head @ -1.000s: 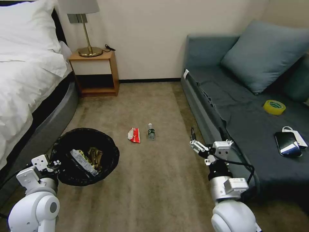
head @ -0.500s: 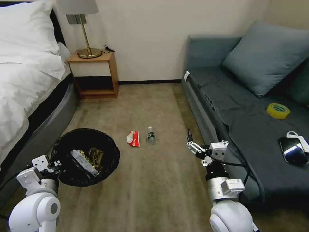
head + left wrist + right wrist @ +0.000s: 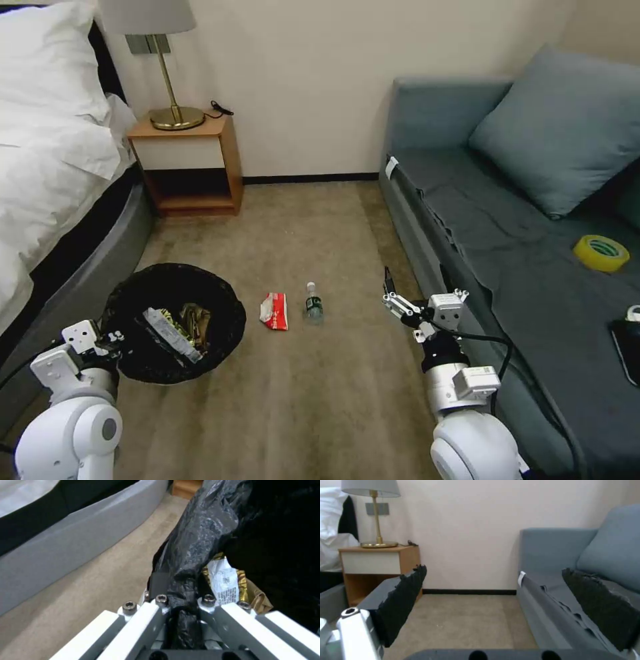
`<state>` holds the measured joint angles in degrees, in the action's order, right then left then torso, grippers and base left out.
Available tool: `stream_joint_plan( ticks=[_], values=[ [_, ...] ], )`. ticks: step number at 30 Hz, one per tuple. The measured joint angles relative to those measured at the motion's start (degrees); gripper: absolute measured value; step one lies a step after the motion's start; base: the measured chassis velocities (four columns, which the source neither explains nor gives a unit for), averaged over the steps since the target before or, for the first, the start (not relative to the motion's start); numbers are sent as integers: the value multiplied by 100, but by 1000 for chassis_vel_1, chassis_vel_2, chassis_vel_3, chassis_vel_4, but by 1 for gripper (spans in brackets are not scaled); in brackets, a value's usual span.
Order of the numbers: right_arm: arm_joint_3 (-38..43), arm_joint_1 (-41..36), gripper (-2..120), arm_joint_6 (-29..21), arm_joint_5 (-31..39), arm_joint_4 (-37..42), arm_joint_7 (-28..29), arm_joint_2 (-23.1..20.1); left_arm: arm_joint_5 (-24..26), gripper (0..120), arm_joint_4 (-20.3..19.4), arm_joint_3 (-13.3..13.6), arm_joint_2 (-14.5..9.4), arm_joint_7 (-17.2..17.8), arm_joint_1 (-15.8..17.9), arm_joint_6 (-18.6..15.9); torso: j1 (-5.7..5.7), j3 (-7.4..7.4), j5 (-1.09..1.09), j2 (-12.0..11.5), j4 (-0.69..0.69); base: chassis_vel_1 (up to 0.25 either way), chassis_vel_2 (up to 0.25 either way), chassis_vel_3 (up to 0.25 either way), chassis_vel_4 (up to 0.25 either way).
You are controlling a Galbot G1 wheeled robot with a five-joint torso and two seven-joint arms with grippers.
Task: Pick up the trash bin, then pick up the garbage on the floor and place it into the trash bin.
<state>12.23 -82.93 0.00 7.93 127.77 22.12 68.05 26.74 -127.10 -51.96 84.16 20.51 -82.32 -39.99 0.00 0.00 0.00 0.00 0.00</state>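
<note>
1. trash bin [image 3: 175, 322] sits at the lower left of the carpet near the bed [image 3: 47, 173], wrappers inside.
2. left gripper [image 3: 112, 339] is clamped on the bin's black bag rim [image 3: 186, 580].
3. right gripper [image 3: 393, 303] hangs beside the sofa [image 3: 520, 253], fingers spread wide, holding nothing.
4. red-white wrapper [image 3: 275, 311] and small bottle [image 3: 313, 307] lie side by side on the carpet between bin and sofa.

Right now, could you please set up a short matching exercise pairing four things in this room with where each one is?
Things:
1. trash bin
2. red-white wrapper
3. yellow tape roll
4. lamp

Places:
A. on the sofa
B. on the nightstand
C. held at its rim by the left claw
D. on the carpet beside the small bottle

Pairs: 1-C, 2-D, 3-A, 4-B
</note>
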Motion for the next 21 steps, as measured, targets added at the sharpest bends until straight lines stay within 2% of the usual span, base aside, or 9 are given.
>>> stream_joint_plan(
  ticks=[21],
  values=[
    [-170,252,100,-32,76,-157,-81,-70,52,3,47,-72,-5,6,-5,27,0,0,0,0,1,-163,161,164,-157]
  ],
)
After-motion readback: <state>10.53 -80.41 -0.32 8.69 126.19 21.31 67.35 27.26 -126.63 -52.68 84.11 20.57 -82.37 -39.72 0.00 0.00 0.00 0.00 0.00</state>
